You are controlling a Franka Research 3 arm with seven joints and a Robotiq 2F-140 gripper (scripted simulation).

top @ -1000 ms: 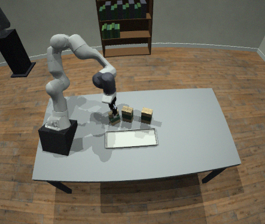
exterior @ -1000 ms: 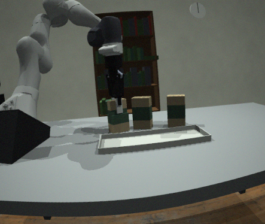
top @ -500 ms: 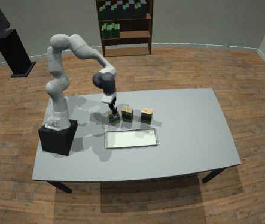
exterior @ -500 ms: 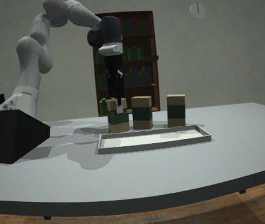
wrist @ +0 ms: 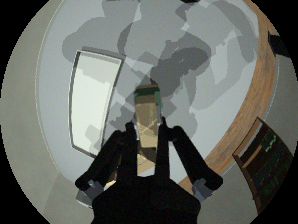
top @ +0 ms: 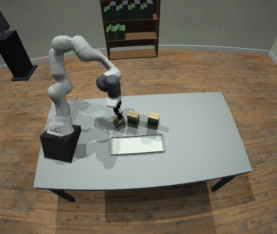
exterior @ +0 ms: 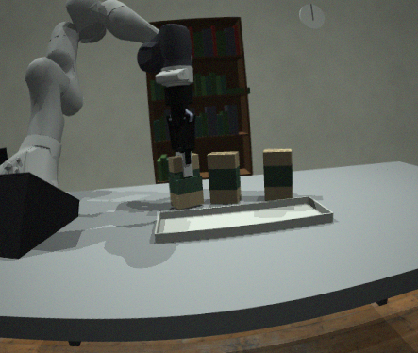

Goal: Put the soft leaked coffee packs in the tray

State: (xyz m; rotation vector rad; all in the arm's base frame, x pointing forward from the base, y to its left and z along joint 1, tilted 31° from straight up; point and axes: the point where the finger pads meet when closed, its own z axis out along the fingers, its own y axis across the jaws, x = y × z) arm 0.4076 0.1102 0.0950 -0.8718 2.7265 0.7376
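Three tan packs with a green band stand in a row on the table. My gripper (top: 119, 119) (exterior: 187, 172) (wrist: 148, 123) points down and is shut on the left pack (top: 119, 126) (exterior: 187, 186) (wrist: 146, 112), one finger on each big flat side. This pack looks pressed in between the fingers and stands at the table top, slightly askew. The middle pack (top: 133, 119) (exterior: 224, 178) stands close to its right. The right pack (top: 153, 121) (exterior: 277, 176) stands farther along. The tray (top: 137, 153) (exterior: 242, 230) (wrist: 71, 115) lies in front of the packs and holds nothing.
The arm's black base block (top: 57, 147) (exterior: 16, 217) stands at the left of the table (top: 195, 162) (exterior: 257, 283). The middle pack is only a small gap from the held pack. A bookcase (top: 132, 54) (exterior: 246, 113) stands behind the table.
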